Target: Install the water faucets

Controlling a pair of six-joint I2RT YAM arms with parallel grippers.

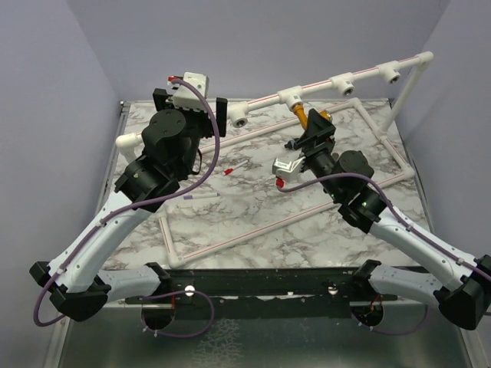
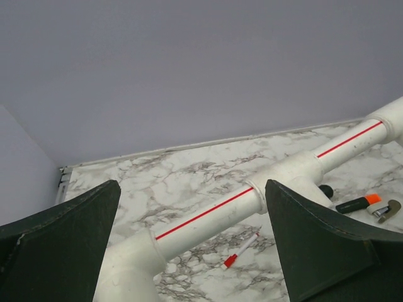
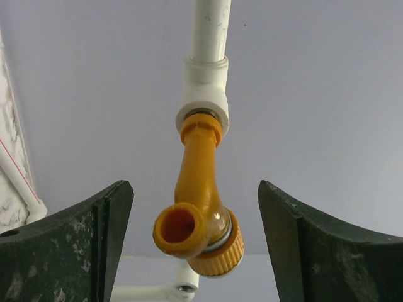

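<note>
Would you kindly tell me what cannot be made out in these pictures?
- Right wrist: how far the orange faucet is screwed in; its thread is hidden inside the tee socket.
- Left wrist: whether the left fingers touch the pipe; the bottom edge cuts that off.
- Left wrist: what the small orange-and-silver item is; too small to tell.

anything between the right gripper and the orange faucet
Nothing visible. The right gripper is open, its fingers either side of the mustard-orange faucet with bare gaps between; the faucet's top end already sits in the white tee socket.
</note>
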